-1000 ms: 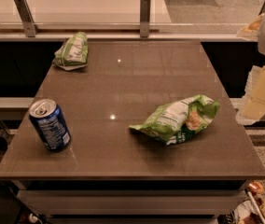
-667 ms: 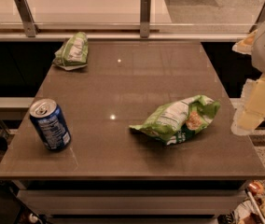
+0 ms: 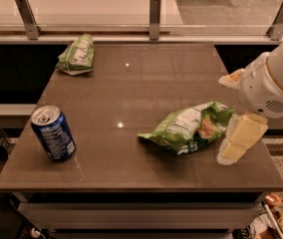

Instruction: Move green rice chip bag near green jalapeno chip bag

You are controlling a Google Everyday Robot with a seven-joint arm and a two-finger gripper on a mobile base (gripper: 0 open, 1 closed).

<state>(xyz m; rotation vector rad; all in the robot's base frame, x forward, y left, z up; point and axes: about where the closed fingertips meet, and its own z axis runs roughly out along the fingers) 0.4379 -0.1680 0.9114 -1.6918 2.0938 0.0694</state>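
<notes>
The green rice chip bag (image 3: 187,126) lies on its side at the right front of the brown table (image 3: 131,93), bright lime green with a white label and chip pictures. The green jalapeno chip bag (image 3: 76,54) lies at the far left corner, smaller and duller. My gripper (image 3: 236,144) hangs from the white arm (image 3: 273,78) at the right edge of the table, just right of the rice chip bag and slightly above the tabletop. It holds nothing.
A blue soda can (image 3: 53,133) stands upright at the front left of the table. A rail with metal posts (image 3: 154,10) runs behind the table. Cluttered items (image 3: 273,218) sit on the floor at the lower right.
The arm and gripper have moved left and down, closer to the rice chip bag. The bags and the can have not moved.
</notes>
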